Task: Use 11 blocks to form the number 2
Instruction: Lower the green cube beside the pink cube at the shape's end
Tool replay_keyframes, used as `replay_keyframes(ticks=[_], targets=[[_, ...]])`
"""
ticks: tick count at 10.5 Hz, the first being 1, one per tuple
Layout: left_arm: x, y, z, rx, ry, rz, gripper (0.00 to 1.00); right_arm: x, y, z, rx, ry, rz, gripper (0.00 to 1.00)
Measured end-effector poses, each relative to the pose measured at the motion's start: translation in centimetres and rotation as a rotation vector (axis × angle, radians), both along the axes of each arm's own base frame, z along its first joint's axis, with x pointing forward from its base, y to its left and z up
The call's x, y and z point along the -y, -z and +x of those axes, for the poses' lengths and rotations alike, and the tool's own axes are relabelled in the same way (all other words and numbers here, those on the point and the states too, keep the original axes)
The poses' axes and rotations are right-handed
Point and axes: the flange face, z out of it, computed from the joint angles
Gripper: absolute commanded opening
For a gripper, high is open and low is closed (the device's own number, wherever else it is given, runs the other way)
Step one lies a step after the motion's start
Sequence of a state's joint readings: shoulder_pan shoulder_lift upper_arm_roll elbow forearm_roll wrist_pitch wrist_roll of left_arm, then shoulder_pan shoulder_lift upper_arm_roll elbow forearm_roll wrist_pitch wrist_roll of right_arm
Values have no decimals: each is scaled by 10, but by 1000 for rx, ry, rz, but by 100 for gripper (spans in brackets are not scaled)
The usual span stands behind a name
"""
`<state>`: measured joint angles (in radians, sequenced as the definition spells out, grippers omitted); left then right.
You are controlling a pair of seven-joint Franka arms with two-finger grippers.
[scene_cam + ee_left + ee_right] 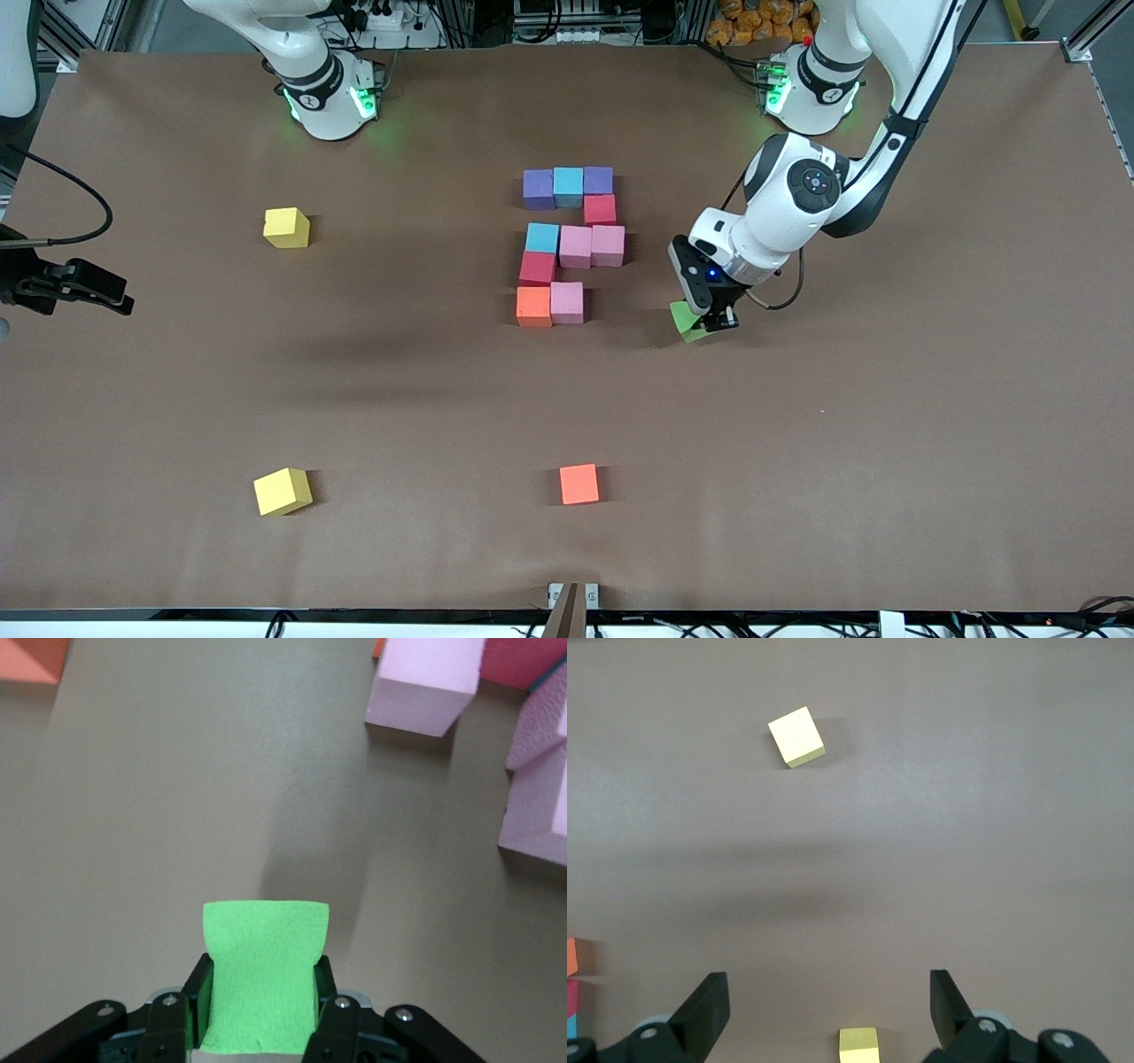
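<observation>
Several touching blocks make up the number 2 (571,244) in the middle of the table. Its row farthest from the camera is purple (538,189), light blue, purple; its nearest row is an orange block (533,307) and a pink block (567,302). My left gripper (713,321) (261,992) is shut on the green block (685,317) (264,974), low over bare table beside that pink block (425,682), toward the left arm's end. My right gripper (89,288) (827,983) hangs open and holds nothing at the right arm's end of the table.
A lone orange block (578,484) lies nearer the camera than the figure. Two yellow cubes (286,227) (283,491) lie toward the right arm's end, and both show in the right wrist view (796,736) (858,1043). The table's front edge (567,607) runs along the bottom.
</observation>
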<state>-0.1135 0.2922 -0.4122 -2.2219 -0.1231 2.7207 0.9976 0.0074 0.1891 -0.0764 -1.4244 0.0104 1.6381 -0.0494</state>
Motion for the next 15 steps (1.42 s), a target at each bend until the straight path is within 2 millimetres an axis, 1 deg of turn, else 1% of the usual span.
replay_keyframes(ticks=[2, 4, 5, 6, 7, 9, 11, 15], targets=[[10, 13, -4, 33, 78, -15, 9, 0, 1, 0, -1, 0, 0, 100], [28, 34, -13, 43, 107, -51, 9, 0, 2, 1, -1, 0, 0, 100], [34, 45, -17, 37, 122, -61, 9, 0, 2, 1, -1, 0, 0, 100], [38, 50, -19, 37, 140, -67, 8, 0, 2, 1, -1, 0, 0, 100], [43, 50, -21, 39, 153, -73, 8, 0, 2, 1, -2, 0, 0, 100], [53, 44, -23, 48, 168, -86, 8, 0, 4, 1, -6, 0, 0, 100], [60, 38, -21, 58, 174, -98, 8, 0, 6, 1, -10, 1, -1, 100], [79, 41, -21, 48, 191, -131, 8, 1, 7, 1, -14, 2, -2, 100]])
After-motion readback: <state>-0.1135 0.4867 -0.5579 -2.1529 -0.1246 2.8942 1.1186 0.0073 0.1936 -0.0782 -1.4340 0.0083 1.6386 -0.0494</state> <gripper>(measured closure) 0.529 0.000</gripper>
